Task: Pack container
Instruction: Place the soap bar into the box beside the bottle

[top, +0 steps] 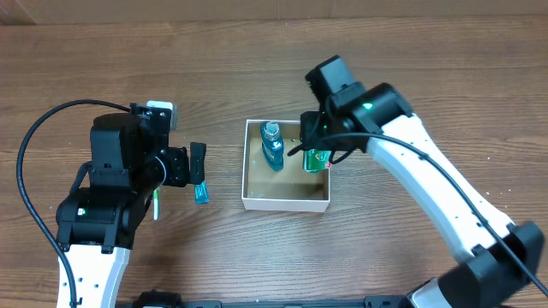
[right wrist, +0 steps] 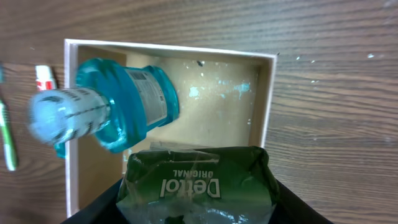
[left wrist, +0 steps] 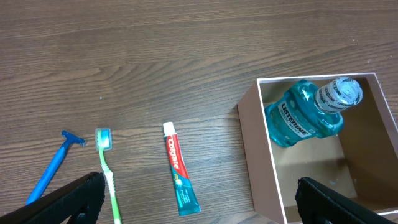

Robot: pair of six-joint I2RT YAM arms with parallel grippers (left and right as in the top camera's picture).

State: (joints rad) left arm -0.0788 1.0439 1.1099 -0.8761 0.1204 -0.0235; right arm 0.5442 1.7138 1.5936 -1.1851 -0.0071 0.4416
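Note:
The container is a white-walled box with a brown floor at the table's middle; it also shows in the left wrist view and the right wrist view. A blue mouthwash bottle stands inside it, also seen in the left wrist view and the right wrist view. My right gripper is shut on a green Dettol soap pack over the box's right side. My left gripper is open and empty above the toothpaste tube, left of the box.
A green toothbrush and a blue razor lie on the wooden table left of the toothpaste. In the overhead view the toothpaste shows just below the left fingers.

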